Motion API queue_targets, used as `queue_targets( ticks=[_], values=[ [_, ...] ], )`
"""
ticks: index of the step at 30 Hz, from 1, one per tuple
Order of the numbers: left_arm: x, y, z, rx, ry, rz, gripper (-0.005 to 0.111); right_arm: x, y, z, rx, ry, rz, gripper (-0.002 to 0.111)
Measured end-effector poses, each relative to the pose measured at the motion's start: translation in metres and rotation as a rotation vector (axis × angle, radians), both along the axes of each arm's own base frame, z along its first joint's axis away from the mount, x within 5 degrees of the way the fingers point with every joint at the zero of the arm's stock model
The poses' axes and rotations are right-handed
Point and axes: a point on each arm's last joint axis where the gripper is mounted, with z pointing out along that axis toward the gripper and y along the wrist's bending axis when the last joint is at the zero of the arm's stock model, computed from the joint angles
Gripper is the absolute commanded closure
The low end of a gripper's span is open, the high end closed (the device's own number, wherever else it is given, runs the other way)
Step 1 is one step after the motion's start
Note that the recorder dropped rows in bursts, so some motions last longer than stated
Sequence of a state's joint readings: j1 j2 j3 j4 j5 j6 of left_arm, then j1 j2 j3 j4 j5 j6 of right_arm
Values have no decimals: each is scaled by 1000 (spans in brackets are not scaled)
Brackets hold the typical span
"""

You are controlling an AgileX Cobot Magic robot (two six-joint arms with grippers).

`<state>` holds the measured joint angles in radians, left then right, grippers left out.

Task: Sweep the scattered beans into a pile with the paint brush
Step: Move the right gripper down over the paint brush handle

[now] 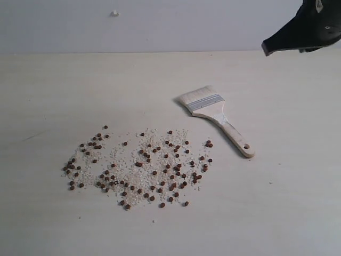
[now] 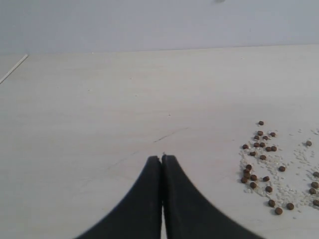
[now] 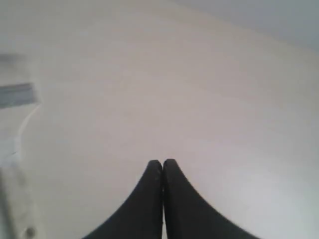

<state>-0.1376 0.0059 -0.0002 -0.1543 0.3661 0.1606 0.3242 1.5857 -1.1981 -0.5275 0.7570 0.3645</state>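
A pale, wood-grained surface [image 1: 287,213] fills the scene. Reddish-brown beans [image 1: 139,165] lie scattered loose across its near-left part, mixed with fine pale grains [image 1: 152,140]. To their right and a little farther back, apart from them, a paint brush [image 1: 216,113] lies flat, bristles pointing far-left, handle running near-right.

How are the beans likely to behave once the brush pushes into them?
The beans look small and round, so they will probably roll and scatter ahead of the paint brush on the smooth table. The fine pale grains among them seem likelier to slide and lag behind. Both look light, so gentle strokes should do.
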Motion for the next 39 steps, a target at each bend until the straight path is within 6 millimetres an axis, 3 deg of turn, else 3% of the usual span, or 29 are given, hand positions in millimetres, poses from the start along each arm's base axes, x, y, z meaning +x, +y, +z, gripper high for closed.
queue_targets(
  ticks=[4,7,12,15,21,24,39],
  values=[
    [0,0,0,0,0,0,107,-3,33,19,252,257,160,108],
    [0,0,0,0,0,-2,107,10,42,9,269,373,177,108],
    [0,-1,0,0,0,-20,107,34,52,-60,239,564,146,108],
    [0,-2,0,0,0,-31,107,39,55,-81,246,619,134,101],
    [-1,-2,0,0,0,-40,107,48,59,-105,253,620,128,64],
    [-1,-2,0,0,0,-40,107,51,60,-109,256,595,135,55],
    [-1,-2,0,0,0,-40,107,61,63,-110,245,527,223,53]
  ],
)
